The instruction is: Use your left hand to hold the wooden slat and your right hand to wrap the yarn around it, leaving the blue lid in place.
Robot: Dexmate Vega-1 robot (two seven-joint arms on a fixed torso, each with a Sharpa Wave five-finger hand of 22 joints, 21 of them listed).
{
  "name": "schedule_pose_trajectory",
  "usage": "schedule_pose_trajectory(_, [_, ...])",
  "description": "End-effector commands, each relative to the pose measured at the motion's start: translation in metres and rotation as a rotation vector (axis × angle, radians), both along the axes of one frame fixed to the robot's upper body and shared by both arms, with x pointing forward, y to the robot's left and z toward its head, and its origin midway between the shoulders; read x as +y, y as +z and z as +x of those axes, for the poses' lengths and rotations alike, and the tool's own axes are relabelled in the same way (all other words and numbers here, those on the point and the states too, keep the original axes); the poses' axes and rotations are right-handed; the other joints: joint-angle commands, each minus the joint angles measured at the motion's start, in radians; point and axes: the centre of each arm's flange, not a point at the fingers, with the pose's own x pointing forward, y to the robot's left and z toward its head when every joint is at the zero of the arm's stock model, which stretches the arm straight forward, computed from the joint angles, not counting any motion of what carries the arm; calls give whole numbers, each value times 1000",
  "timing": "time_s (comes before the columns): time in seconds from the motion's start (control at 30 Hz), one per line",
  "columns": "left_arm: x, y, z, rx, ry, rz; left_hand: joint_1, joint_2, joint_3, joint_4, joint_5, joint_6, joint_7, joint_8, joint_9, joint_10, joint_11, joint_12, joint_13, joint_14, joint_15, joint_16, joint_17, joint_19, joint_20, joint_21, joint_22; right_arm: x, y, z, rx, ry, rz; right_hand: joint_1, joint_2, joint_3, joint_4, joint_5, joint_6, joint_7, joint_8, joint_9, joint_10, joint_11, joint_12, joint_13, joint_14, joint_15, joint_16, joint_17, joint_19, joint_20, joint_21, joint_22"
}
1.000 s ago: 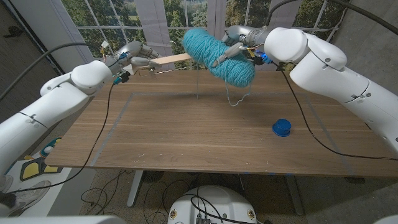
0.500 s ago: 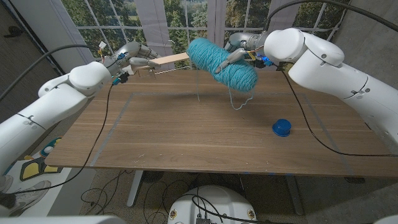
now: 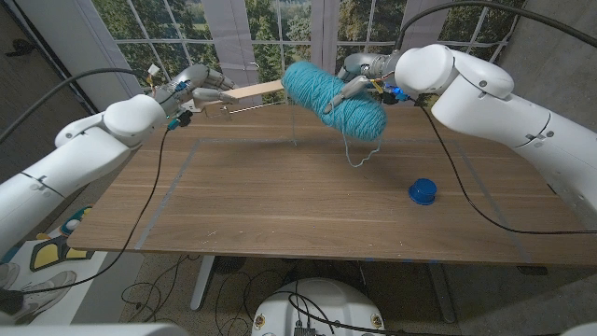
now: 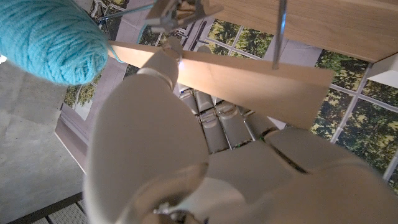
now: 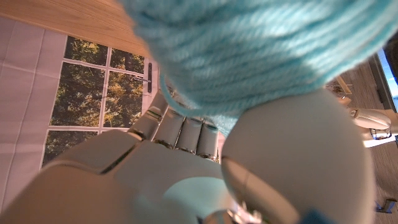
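My left hand point(image 3: 198, 89) grips one end of a pale wooden slat point(image 3: 255, 90) and holds it level in the air over the table's far edge. In the left wrist view the slat point(image 4: 249, 78) runs across my left hand point(image 4: 186, 149). My right hand point(image 3: 362, 78) holds a big skein of teal yarn point(image 3: 336, 98) against the slat's free end. A loose strand point(image 3: 354, 149) hangs from the skein above the table. The skein point(image 5: 261, 50) bulges over my right hand point(image 5: 186, 168) in the right wrist view. The blue lid point(image 3: 423, 192) sits on the table at the right.
The wooden table point(image 3: 280, 205) has thin lines marked on its top. Black cables point(image 3: 466, 187) trail from both arms across the table. Windows stand behind the far edge.
My right hand has carried the skein a little to the right and lower along the slat's end. The slat, my left hand and the lid have stayed in place.
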Motion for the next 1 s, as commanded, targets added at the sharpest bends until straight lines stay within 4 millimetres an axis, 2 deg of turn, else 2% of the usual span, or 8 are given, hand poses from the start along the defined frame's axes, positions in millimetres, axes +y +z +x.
schedule_pose_trajectory(0.03, [12,-16,8,59,241,-10,97,97,22,7,-4,104,-15,1,179,35,-20,1,-6,147,-167,-9,-11,11,-83,7,4,3,-12,12,-9,-26,-12,328,337,6,2,-3,112,-103,1,1,41,-32,1,2,-4,-89,-2,-1,3,-12,-4,3])
schedule_pose_trajectory(0.27, [14,-23,12,111,252,3,100,95,23,4,-11,100,-11,-7,176,34,-9,-3,-18,152,-167,-18,-28,14,-83,13,4,9,-24,25,-17,-51,-34,332,337,10,-1,-5,113,-102,2,0,45,-31,0,-4,-2,-92,-3,-1,7,-11,-5,3])
schedule_pose_trajectory(0.7, [10,-33,19,198,334,119,107,92,26,-2,-23,97,4,-18,170,29,-3,-11,-38,162,-167,-32,-54,15,-83,20,4,30,-49,52,-6,-96,-127,329,338,14,1,-9,111,-99,1,-1,48,-30,-1,-9,8,-89,-5,-3,15,-8,-5,3])
schedule_pose_trajectory(1.0, [13,-42,27,270,359,149,109,90,27,-3,-28,97,5,-22,167,30,-1,-12,-49,168,-167,-36,-64,15,-82,23,4,37,-64,75,14,-127,-162,332,337,19,-2,-13,111,-101,1,-2,48,-31,-1,-11,9,-92,-8,-4,18,-11,-7,3])
